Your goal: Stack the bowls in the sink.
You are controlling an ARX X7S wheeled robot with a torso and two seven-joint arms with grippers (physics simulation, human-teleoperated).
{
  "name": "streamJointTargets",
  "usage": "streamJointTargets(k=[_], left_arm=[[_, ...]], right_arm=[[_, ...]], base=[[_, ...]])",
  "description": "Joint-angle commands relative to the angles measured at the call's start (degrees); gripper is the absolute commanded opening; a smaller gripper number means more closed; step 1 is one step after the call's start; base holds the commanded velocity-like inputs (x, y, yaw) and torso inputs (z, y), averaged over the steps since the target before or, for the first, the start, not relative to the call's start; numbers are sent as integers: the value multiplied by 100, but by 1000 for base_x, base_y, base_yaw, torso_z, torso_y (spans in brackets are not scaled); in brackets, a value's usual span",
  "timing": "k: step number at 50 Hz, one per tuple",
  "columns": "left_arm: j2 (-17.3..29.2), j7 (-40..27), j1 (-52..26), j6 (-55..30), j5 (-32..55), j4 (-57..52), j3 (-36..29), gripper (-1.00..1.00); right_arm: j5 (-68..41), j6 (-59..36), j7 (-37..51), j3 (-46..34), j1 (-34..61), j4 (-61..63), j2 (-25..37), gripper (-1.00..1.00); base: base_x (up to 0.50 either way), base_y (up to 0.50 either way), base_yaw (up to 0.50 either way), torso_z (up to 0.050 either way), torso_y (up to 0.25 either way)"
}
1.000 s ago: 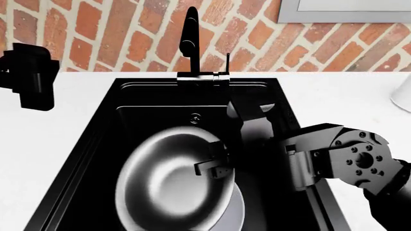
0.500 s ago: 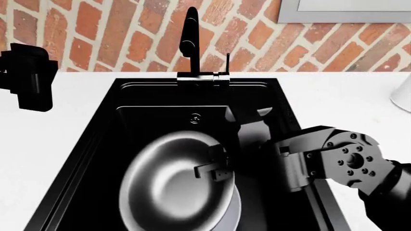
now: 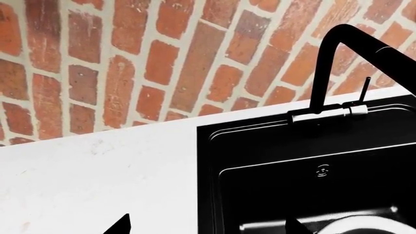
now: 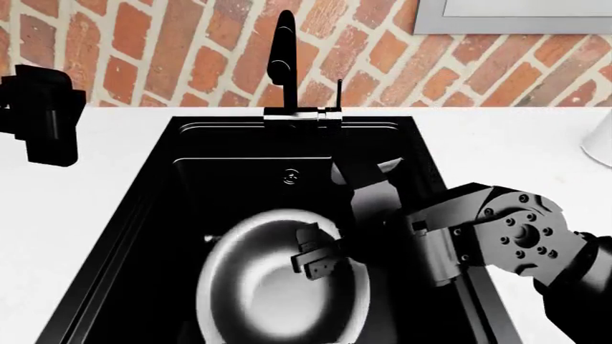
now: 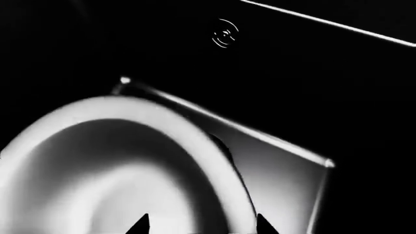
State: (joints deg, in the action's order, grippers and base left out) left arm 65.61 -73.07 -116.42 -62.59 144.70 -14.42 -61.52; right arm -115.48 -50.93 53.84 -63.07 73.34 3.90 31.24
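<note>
Left end effector [image 4: 43, 115]: parked high over the white surface [image 4: 86, 215], well apart from the sink; only two dark fingertips show at the edge of its wrist view, spread with nothing between them, so it reads as open and empty
Sink [image 4: 153, 236]: matte-black basin, faucet [image 4: 282, 57] at the back rim, small round fitting on the back wall
Silver bowl [image 4: 272, 279]: shiny interior facing up, low in the basin and slightly tilted; no pale rim shows under it from the head view
White bowl: not separately visible; I cannot tell whether the silver bowl sits inside it, though a pale arc at the edge of the left wrist view may be its rim
Right end effector [image 4: 316, 261]: reaching into the basin, fingertips at the silver bowl's right rim; right wrist view shows two tips straddling that rim [image 5: 195, 146], but whether they pinch it or have let go I cannot tell
Step in hand: judged as seating the silver bowl, near the end of the stack
Next move calls for: a clean opening of the fingers, then a straight lift clear of the rim without dragging or tipping the bowl
Risk: the glossy bowl sliding off-centre if a fingertip catches the rim
</note>
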Motion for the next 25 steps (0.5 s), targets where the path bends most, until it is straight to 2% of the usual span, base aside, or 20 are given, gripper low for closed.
streamJointTargets(k=[1,25], left_arm=[[4,0,-4,-10,-1,11,6,100],[-33,-57,-73,-26,56,38,8,100]], right_arm=[[-80,-159,16,-2,193,100,47,100],[-421,-562,729,296,1427,860,561,100]], base=[[0,0,0,0,0],[0,0,0,0,0]])
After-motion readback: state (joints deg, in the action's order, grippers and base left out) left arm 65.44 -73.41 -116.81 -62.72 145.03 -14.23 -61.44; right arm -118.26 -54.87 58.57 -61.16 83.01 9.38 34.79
